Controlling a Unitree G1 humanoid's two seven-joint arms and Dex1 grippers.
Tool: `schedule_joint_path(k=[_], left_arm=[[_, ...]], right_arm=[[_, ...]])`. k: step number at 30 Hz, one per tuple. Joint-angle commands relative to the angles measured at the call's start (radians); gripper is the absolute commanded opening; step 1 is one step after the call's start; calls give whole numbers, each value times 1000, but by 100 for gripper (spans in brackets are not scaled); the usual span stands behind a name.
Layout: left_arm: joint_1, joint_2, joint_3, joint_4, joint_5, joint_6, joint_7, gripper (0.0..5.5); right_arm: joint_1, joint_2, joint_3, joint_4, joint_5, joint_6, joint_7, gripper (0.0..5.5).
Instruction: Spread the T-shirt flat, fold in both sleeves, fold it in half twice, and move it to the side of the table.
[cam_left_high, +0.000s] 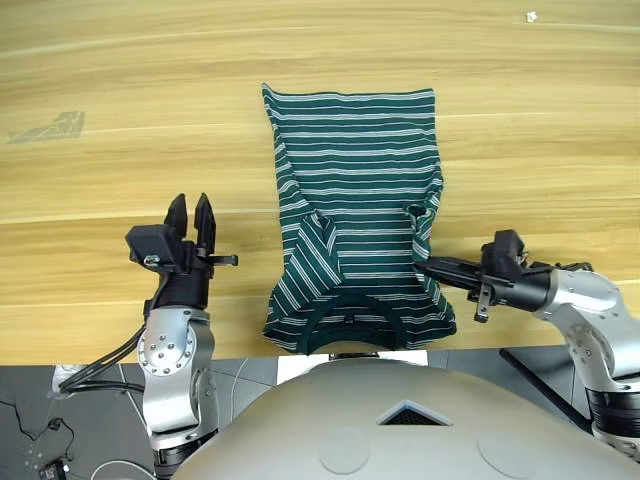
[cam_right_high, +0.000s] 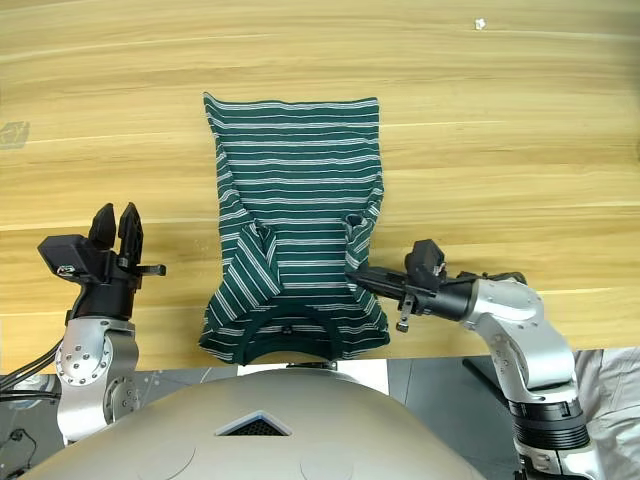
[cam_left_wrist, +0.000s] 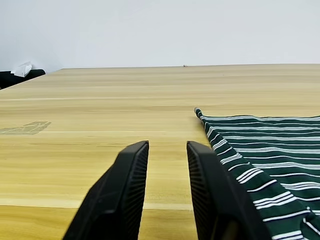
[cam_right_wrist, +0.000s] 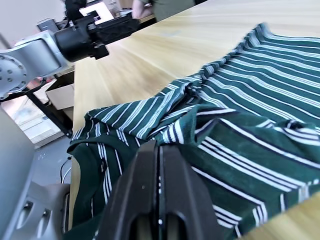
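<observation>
T-shirt (cam_left_high: 355, 200), both sleeves folded in, lies with its collar at the table's (cam_left_high: 100, 180) near edge. My right gripper (cam_left_high: 421, 265), fingers pressed together, touches its right side; whether it pinches cloth is unclear. My left gripper (cam_left_high: 190, 208), slightly parted and empty, hovers beside the shirt's left side.

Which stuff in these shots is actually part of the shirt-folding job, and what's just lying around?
Job:
T-shirt, sleeves already folded in
table
left claw, open, beside the shirt
right claw, shut, at the shirt's edge

Lying about:
white scrap, far right of the table
grey mark, on the table's left
cables, on the floor
</observation>
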Motion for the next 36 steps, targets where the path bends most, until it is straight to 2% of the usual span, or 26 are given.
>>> schedule_joint_path(k=[1, 7, 20, 23, 26, 30, 33, 36], left_arm=[[-7, 8, -7, 16, 10, -1, -10, 143], [0, 7, -11, 21, 12, -4, -15, 143], [10, 8, -48, 27, 20, -13, -39, 143], [16, 40, -62, 17, 52, -34, -64, 143], [38, 182, -37, 2, 171, -155, -157, 159], [110, 428, 72, 118, 510, -426, -172, 223], [176, 599, 72, 209, 762, -642, -157, 244], [221, 697, 48, 263, 897, -761, -154, 244]], right_arm=[[-4, -9, 54, 43, -89, -40, -27, 2], [32, -41, 78, 10, -79, -30, 6, 2], [21, -17, 75, -3, 8, 16, -5, 209], [27, -13, 40, 0, 29, -56, 35, 264], [0, 12, -73, 63, -15, -263, 28, 310], [-68, 37, -218, 213, -164, -705, 2, 314], [-102, -55, -219, 452, -434, -1280, 37, 314], [-125, -145, -174, 618, -584, -1617, 64, 314]])
